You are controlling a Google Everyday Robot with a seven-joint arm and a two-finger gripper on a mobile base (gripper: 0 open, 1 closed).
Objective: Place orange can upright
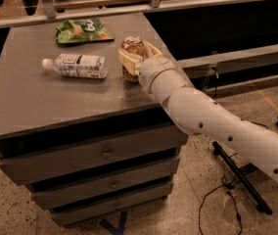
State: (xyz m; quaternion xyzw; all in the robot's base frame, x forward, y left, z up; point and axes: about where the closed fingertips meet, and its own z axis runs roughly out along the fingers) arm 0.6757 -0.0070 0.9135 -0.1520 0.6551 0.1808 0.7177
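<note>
The orange can [132,45] stands upright on the grey cabinet top [56,104], near its right edge. It has an orange-brown body and a silver top. My gripper [134,56] reaches in from the right on a white arm [212,126]. Its cream fingers [127,60] sit on both sides of the can and touch it. The can's lower body is partly hidden behind the fingers.
A clear water bottle [78,65] with a white label lies on its side just left of the can. A green snack bag [82,31] lies at the back of the top. The cabinet has drawers [104,153] below. Black cables and a stand leg [237,180] lie on the floor at right.
</note>
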